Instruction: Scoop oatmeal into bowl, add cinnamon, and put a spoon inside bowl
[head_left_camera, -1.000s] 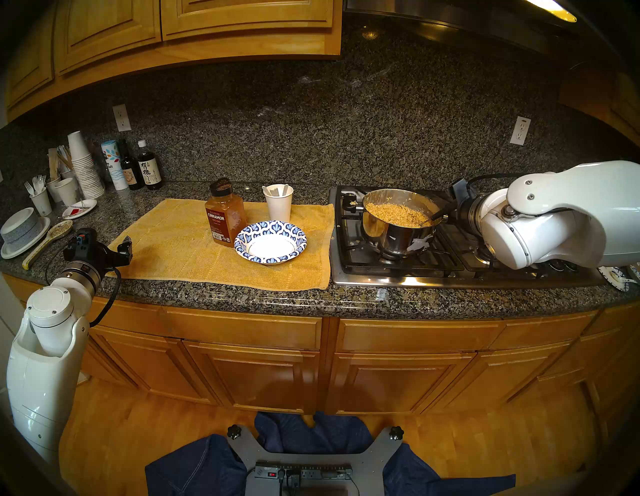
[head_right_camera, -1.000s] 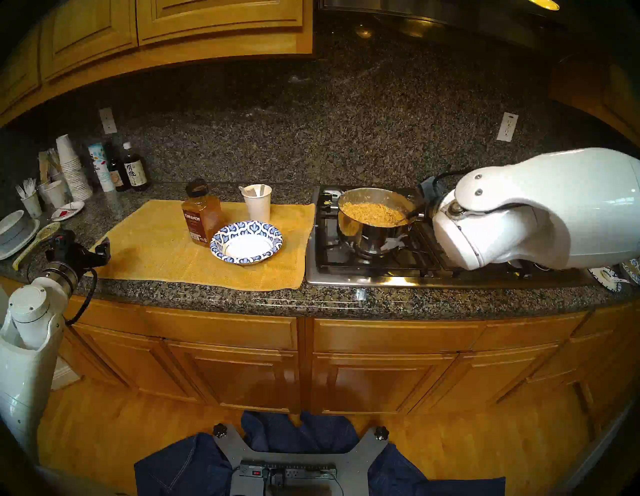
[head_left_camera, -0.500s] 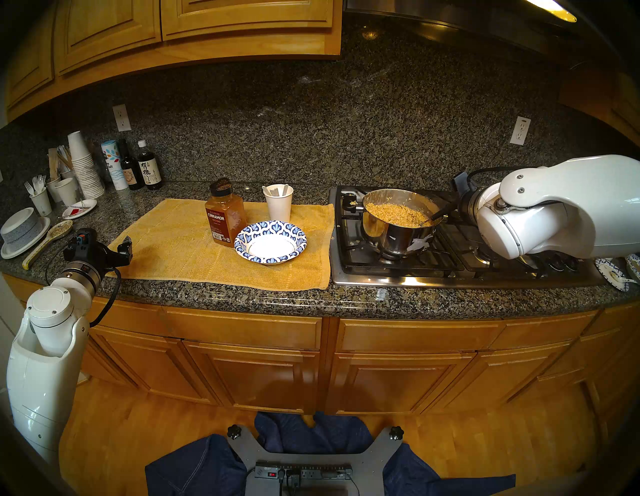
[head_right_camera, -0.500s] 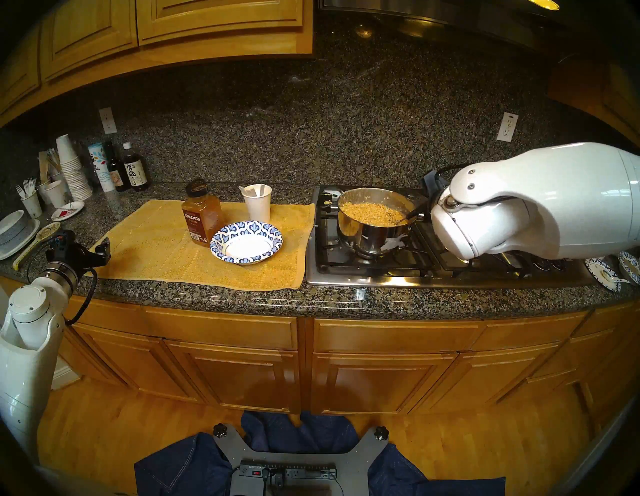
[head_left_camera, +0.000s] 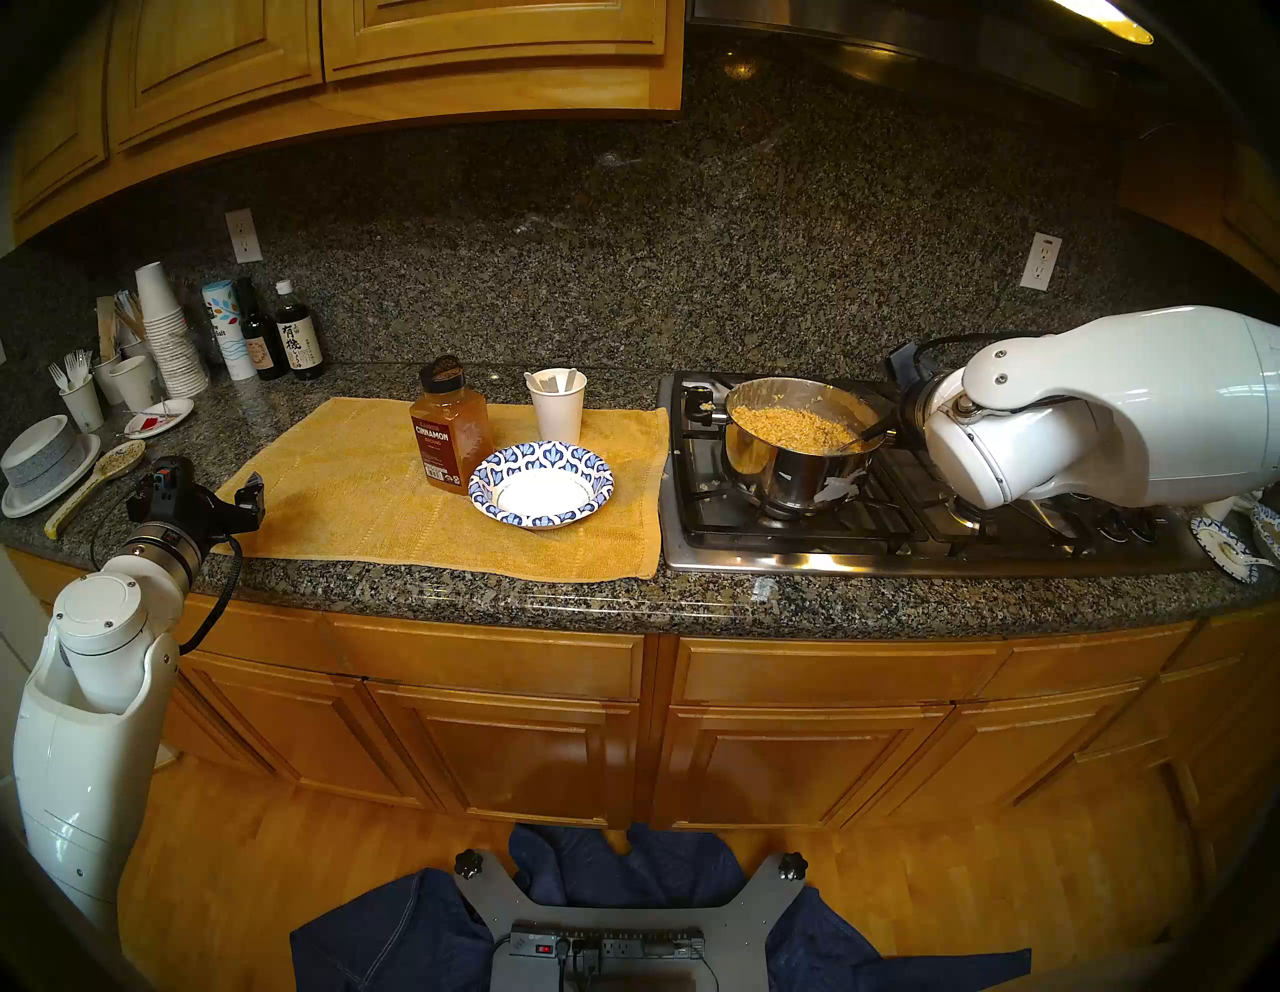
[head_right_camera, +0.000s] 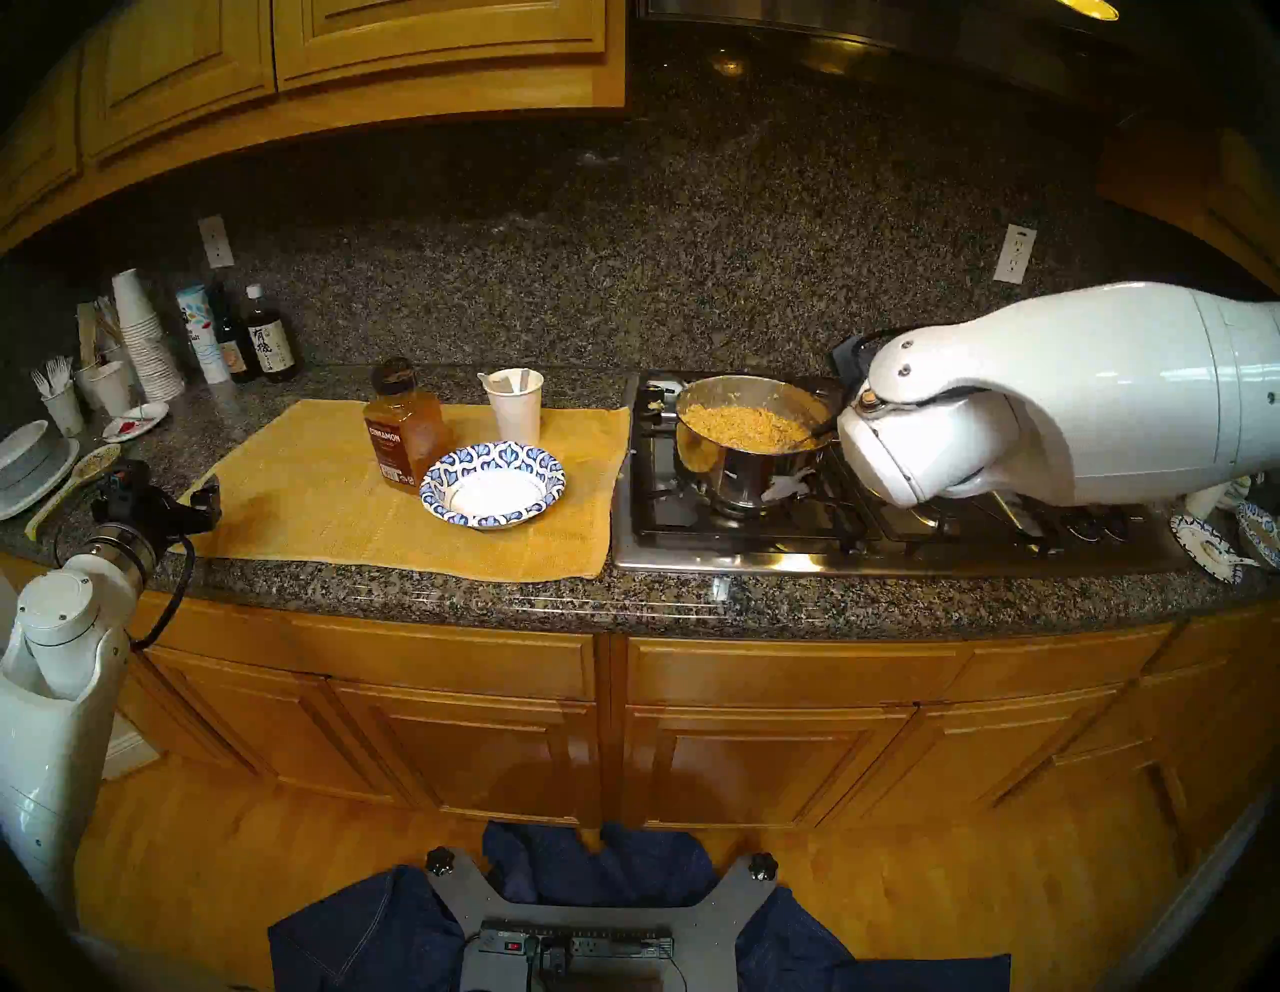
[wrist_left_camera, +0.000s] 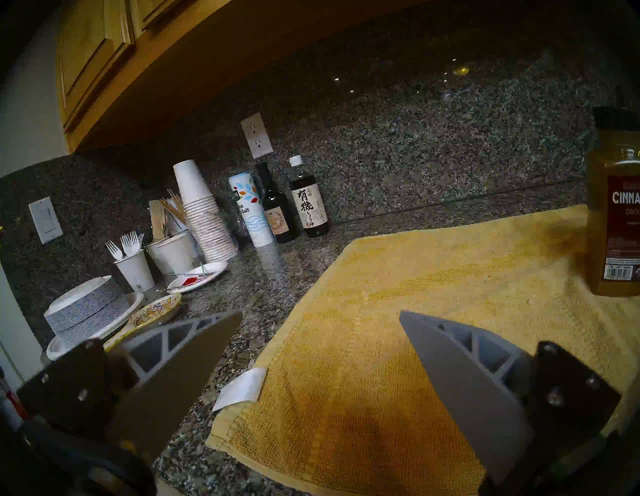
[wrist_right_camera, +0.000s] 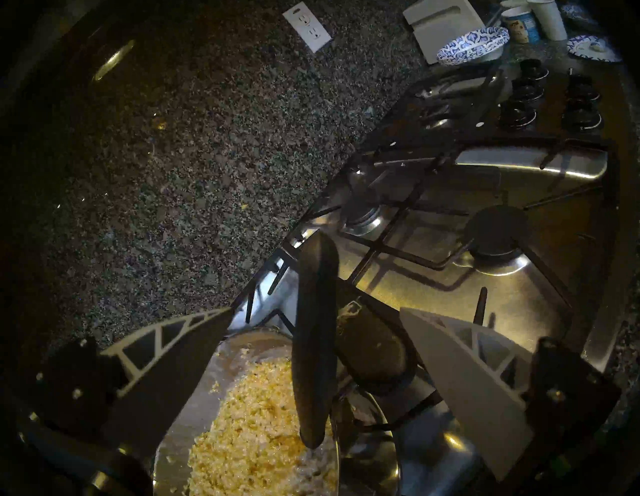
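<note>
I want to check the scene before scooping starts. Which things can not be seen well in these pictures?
- Right gripper: in both head views the white right arm hides it; only the right wrist view shows its open jaws.
- Black-handled serving spoon: its scoop end is hidden at the lumpy tan oatmeal.
- Tall clear cinnamon jar: cut by the left wrist view's edge.
- White plastic utensils in the white paper cup: too small to identify.

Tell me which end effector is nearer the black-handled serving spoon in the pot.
Right. The right end effector is open with the serving spoon's black handle between its fingers, not yet gripped. The left end effector hangs open over the yellow towel's near left corner.
</note>
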